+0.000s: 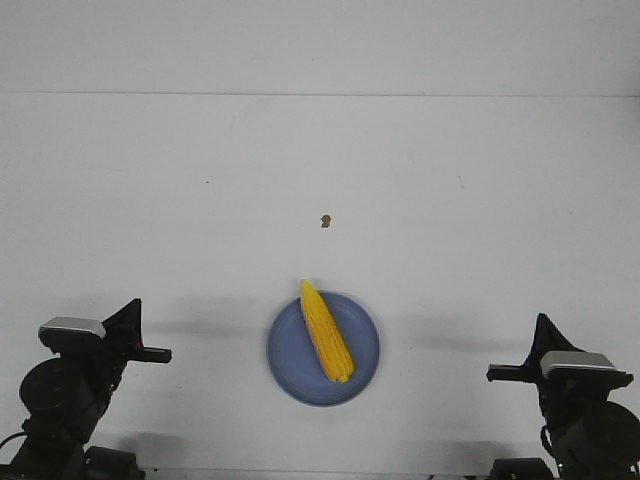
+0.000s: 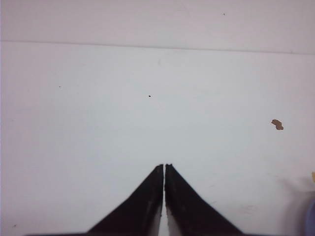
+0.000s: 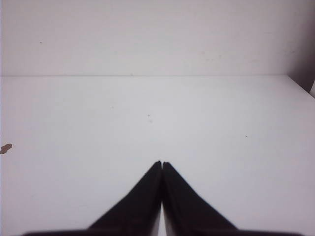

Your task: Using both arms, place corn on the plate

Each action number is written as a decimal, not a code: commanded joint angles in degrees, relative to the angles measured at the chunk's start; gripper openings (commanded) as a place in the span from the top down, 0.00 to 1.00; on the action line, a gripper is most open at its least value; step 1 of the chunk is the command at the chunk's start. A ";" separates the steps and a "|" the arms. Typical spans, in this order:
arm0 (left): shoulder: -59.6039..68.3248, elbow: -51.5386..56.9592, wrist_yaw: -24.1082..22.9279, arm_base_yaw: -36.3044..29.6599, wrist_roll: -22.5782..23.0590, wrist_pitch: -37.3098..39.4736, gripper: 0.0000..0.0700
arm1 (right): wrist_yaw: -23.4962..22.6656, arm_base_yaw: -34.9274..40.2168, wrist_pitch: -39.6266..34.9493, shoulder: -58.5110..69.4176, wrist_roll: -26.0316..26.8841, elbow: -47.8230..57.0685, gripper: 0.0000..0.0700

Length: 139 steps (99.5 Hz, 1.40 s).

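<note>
The yellow corn (image 1: 326, 329) lies diagonally on the blue-lavender plate (image 1: 291, 372) at the table's front centre, its pointed tip reaching just past the plate's far rim. My left gripper (image 1: 133, 312) is at the front left, well apart from the plate; in the left wrist view (image 2: 164, 165) it is shut and empty. My right gripper (image 1: 543, 325) is at the front right, also apart from the plate; in the right wrist view (image 3: 162, 163) it is shut and empty. A sliver of the plate's rim (image 2: 311, 216) shows in the left wrist view.
A tiny brown speck (image 1: 326, 221) lies on the white table beyond the plate; it also shows in the left wrist view (image 2: 277, 124) and the right wrist view (image 3: 5, 148). The table's far edge meets a white wall.
</note>
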 commanded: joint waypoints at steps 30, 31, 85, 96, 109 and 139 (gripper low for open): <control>-1.60 0.28 -0.17 0.00 1.81 2.43 0.98 | 0.17 0.04 0.57 0.00 -0.63 0.48 1.00; -1.79 0.13 -0.17 0.00 1.90 2.80 0.98 | 0.17 0.04 0.57 0.00 -0.63 0.48 1.00; -19.65 -20.72 -0.17 1.44 6.47 17.90 0.98 | 0.17 0.04 0.57 0.00 -0.63 0.48 1.00; -19.65 -22.25 -0.15 1.44 6.45 17.92 0.98 | 0.17 0.04 0.57 0.00 -0.63 0.48 1.00; -19.65 -24.70 -0.15 1.44 6.56 21.86 0.98 | 0.17 0.04 0.57 0.00 -0.63 0.48 1.00; -19.65 -29.92 -0.15 1.44 6.54 29.75 0.98 | 0.17 0.04 0.57 0.00 -0.63 0.48 1.00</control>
